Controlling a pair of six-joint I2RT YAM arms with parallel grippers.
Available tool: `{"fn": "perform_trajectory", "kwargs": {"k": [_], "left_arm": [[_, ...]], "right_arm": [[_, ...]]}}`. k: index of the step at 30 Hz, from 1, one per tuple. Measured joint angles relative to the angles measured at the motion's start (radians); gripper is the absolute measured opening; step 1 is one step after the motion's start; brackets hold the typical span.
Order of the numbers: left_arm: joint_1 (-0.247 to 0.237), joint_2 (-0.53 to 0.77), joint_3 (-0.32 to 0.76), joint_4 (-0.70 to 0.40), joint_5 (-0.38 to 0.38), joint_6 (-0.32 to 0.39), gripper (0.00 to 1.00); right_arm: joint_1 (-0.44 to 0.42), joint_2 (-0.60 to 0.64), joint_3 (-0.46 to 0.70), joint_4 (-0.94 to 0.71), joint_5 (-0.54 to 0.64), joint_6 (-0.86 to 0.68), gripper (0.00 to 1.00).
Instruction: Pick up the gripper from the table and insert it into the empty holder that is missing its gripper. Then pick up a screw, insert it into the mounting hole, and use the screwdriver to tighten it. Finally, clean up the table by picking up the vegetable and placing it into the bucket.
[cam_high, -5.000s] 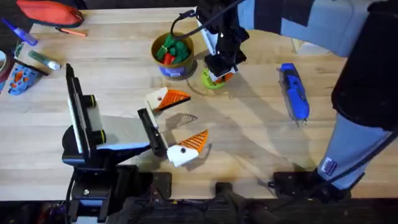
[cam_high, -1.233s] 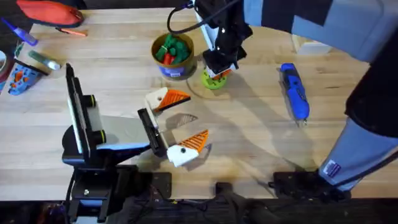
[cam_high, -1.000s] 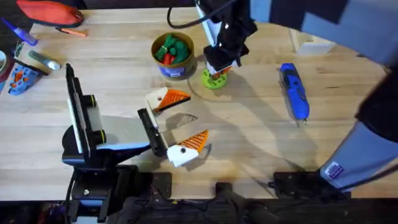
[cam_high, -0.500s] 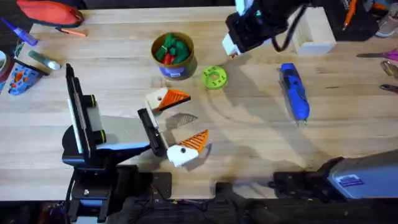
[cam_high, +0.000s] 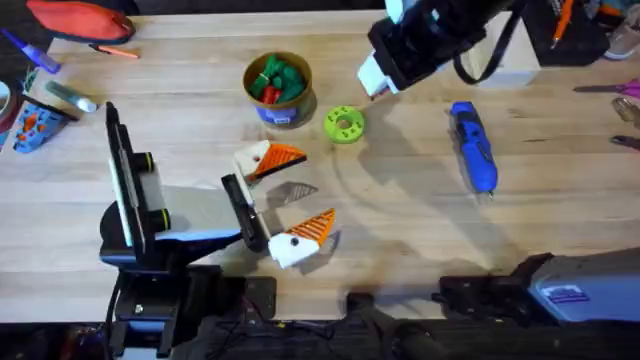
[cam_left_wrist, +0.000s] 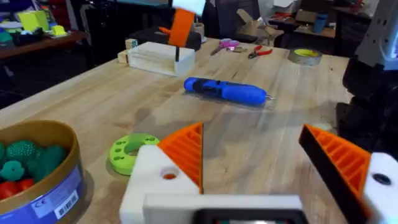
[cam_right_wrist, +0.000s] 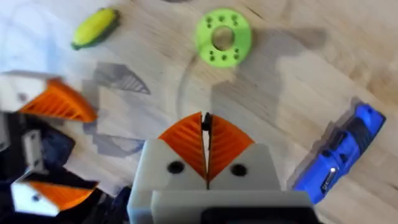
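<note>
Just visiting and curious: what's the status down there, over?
Left pincer open, low over the table. Right pincer shut, raised near the green disc. Yellow vegetable on the table, outside the bucket.

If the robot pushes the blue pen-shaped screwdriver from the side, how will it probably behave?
The chunky blue pen-shaped electric screwdriver lies flat on the wooden table, and its body looks rounded, so it may roll rather than slide. It appears rigid, so bending seems unlikely. Its thin metal tip could make it pivot.
</note>
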Motion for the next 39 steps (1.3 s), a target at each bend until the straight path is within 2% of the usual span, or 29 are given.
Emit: {"fn": "perform_trajectory", "kwargs": {"k": [8, 10, 11, 12, 21, 34, 39], "left_arm": [[0.0, 0.0, 0.0, 0.0, 0.0, 0.0, 0.985], [0.0, 0.0, 0.0, 0.0, 0.0, 0.0, 0.986], [0.0, 0.0, 0.0, 0.0, 0.0, 0.0, 0.986], [0.0, 0.0, 0.0, 0.0, 0.0, 0.0, 0.986], [0.0, 0.0, 0.0, 0.0, 0.0, 0.0, 0.986], [0.0, 0.0, 0.0, 0.0, 0.0, 0.0, 0.986], [0.0, 0.0, 0.0, 0.0, 0.0, 0.0, 0.986]], "right_arm": [[0.108, 0.031, 0.172, -0.089, 0.021, -0.035, 0.006], [0.136, 0.063, 0.228, -0.12, 0.029, -0.041, 0.006], [0.172, 0.12, 0.305, -0.16, 0.034, -0.052, 0.006], [0.186, 0.143, 0.333, -0.174, 0.035, -0.053, 0.006], [0.288, 0.292, 0.519, -0.225, 0.042, -0.06, 0.006], [0.345, 0.313, 0.553, -0.232, 0.042, -0.078, 0.006], [0.402, 0.313, 0.554, -0.211, 0.042, -0.115, 0.006]]}}
